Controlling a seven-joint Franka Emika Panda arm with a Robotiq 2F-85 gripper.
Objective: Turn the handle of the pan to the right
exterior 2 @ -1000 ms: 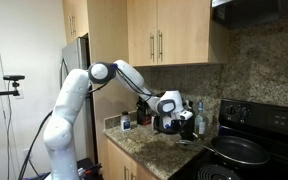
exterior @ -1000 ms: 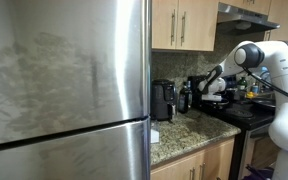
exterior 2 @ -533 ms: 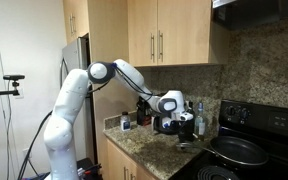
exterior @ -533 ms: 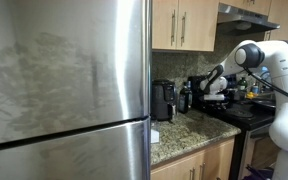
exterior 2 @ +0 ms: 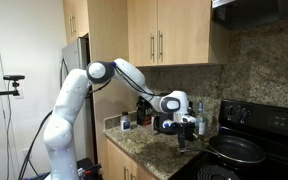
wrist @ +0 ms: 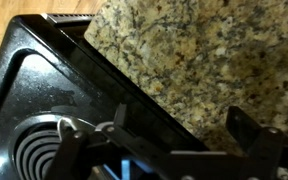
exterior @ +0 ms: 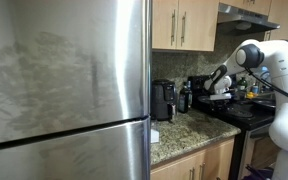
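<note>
Since the fingers (wrist: 252, 140) sit wide apart in the wrist view, one at each lower corner with clear space between, the gripper (wrist: 154, 128) is logged as spread and holding nothing. A dark bar (wrist: 159, 158) crosses the gap low in that view; it may be the pan's handle, but it is too blurred to confirm. Behind it the black stove (wrist: 24, 90) edge runs diagonally, with a coil burner (wrist: 29, 155) at lower left and the speckled granite counter (wrist: 204, 50) at upper right. Change over the last second: in an exterior view the gripper (exterior 2: 182, 132) has shifted right along the counter (exterior 2: 149, 150) at the same height, toward the stove's left edge, and now hangs close to where the handle (exterior 2: 198, 145) ends. Contact or not: likely, as the pan has moved. The pan (exterior 2: 240, 150) rests on the stove top, right of the gripper, handle pointing left toward the counter; it has shifted slightly left and the handle's end has swung toward the front. In an exterior view the gripper (exterior: 218, 90) shows beyond the coffee maker (exterior: 163, 100), with only a slight shift. Judgement: approach complete, turning begun. Next move probably needs the fingers to straddle or press the handle's end, then sweep it right; a light pan may slide rather than pivot.
</note>
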